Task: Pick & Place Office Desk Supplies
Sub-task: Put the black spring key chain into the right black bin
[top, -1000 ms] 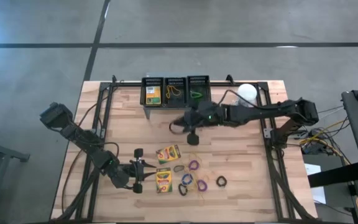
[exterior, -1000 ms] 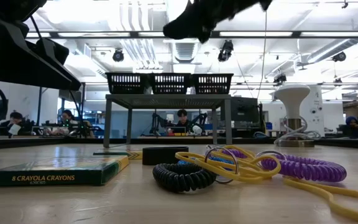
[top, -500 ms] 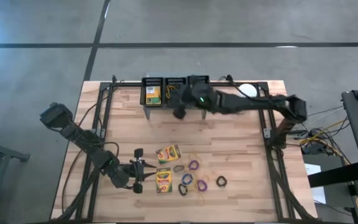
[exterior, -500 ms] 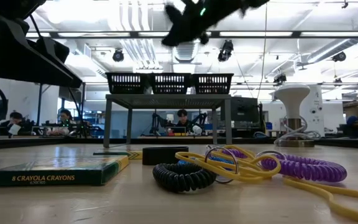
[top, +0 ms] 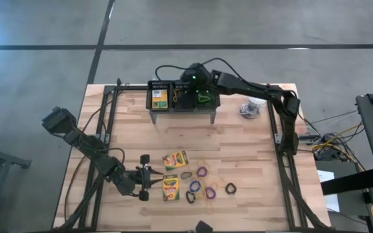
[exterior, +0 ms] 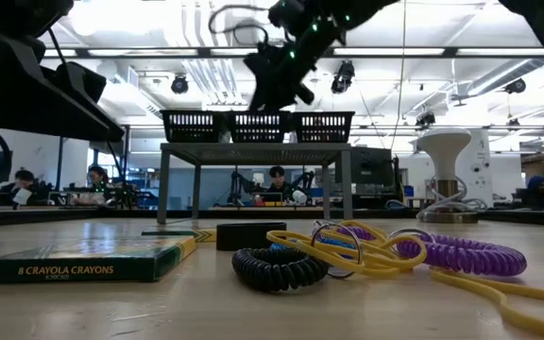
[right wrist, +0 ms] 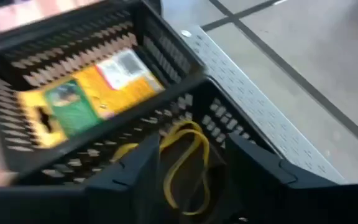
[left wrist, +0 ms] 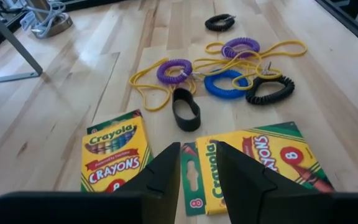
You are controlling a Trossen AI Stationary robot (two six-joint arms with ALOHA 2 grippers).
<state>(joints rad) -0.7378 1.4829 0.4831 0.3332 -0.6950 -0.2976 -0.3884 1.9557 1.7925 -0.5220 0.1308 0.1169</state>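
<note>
Crayon boxes point(left wrist: 114, 155) show yellow-and-green covers printed "Crayola Crayons".

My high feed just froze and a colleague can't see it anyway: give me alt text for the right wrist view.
The right gripper, fingers apart, hangs over the middle black basket, where a yellow rubber band lies. The neighbouring basket holds a yellow-and-green crayon box.

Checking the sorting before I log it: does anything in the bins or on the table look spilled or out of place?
Nothing stands out. A crayon box lies in one bin, a yellow rubber band in the next, a green loop in the third; remaining loops lie tangled on the table.
</note>
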